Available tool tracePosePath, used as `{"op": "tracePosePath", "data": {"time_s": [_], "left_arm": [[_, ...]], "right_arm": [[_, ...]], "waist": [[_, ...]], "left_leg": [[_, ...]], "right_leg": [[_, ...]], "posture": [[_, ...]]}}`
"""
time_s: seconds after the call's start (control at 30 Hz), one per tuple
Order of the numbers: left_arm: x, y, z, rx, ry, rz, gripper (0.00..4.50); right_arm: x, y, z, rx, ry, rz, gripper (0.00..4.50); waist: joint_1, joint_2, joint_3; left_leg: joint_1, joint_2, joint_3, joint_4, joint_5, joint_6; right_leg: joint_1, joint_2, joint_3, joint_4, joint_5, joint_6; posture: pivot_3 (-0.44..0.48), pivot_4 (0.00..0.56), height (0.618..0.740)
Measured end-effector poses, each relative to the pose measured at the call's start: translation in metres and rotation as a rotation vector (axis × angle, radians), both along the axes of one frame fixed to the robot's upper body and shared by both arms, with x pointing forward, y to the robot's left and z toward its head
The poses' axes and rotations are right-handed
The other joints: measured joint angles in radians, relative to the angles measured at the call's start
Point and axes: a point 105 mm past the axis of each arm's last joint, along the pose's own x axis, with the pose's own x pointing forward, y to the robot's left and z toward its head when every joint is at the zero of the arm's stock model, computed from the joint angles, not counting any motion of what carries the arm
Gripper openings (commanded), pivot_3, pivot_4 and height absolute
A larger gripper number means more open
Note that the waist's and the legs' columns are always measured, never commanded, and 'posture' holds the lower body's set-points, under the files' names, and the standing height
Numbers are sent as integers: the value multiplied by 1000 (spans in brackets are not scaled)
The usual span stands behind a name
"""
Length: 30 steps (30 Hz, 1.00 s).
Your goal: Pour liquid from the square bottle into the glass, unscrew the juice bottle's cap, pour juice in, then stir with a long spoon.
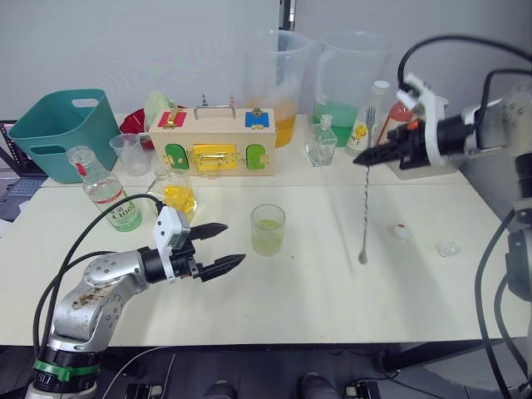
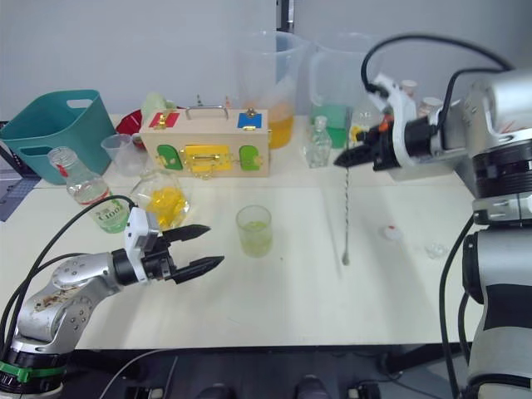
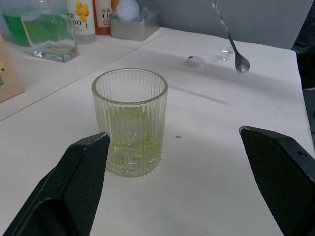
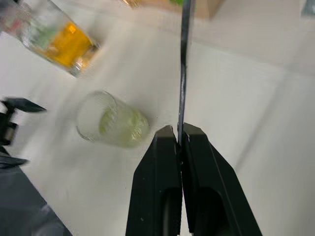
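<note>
The glass [image 1: 268,230] stands mid-table, upright, with a little pale yellow-green liquid in it. My left gripper [image 1: 234,243] hovers open just to its left, fingers apart and pointing toward the glass [image 3: 130,120] without touching it. My right gripper [image 1: 359,159] is raised at the right, shut on the top of the long spoon [image 1: 364,208]. The spoon hangs straight down with its bowl just above the table, right of the glass. The square bottle [image 1: 177,197] with yellow liquid stands behind my left gripper. The juice bottle [image 1: 104,189] stands uncapped at the left. Its cap [image 1: 402,232] lies at the right.
A teal basket [image 1: 62,133], a beaker [image 1: 127,152], a wooden latch box [image 1: 212,143] and two big jugs [image 1: 278,83] line the back. A small colourless square bottle [image 1: 322,143], yellow-labelled and red-orange bottles [image 1: 370,116] stand behind my right gripper. A clear stopper [image 1: 449,248] lies near the cap.
</note>
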Motion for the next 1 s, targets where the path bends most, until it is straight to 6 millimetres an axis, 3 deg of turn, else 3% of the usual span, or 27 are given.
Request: {"op": "tracePosePath", "data": {"time_s": [0.03,0.13,0.63,0.67,0.73,0.83,1.0], "left_arm": [[-3,1,0,-7,4,1,4463],[-6,5,-6,-15,29,16,4463],[-21,4,-19,2,69,40,4463],[-21,4,-19,4,68,40,4500],[-21,5,-19,9,67,44,4500],[-21,5,-19,15,67,44,4500],[-21,9,-17,28,61,48,4500]], "right_arm": [[1,-11,-20,-65,39,3,0],[0,-23,-52,-121,144,13,0],[19,-22,-114,-164,271,-22,0],[20,-23,-116,-167,272,-31,517],[23,-27,-118,-172,258,-51,895],[23,-32,-118,-173,255,-72,1988],[22,-39,-103,-128,229,-89,3660]], "waist": [[0,0,0],[0,2,1],[2,2,1],[3,2,1],[1,2,1],[0,2,1],[-1,2,1]], "left_leg": [[0,0,0,0,0,0],[-1,0,0,0,0,0],[-1,-1,0,0,0,-1],[-1,-1,0,0,0,-1],[-1,-1,0,0,0,-1],[-1,-1,0,0,0,-1],[-1,-1,0,0,0,-1]], "right_leg": [[0,0,0,0,0,0],[-1,-1,0,0,0,0],[-2,-1,0,1,0,0],[-2,-1,0,1,0,0],[-2,-1,0,2,0,0],[-2,-1,0,2,0,0],[-2,0,0,2,0,0]], "posture": [[0,150,731],[0,150,731],[0,150,731],[0,150,731],[0,150,731],[0,150,731],[0,150,731]]}}
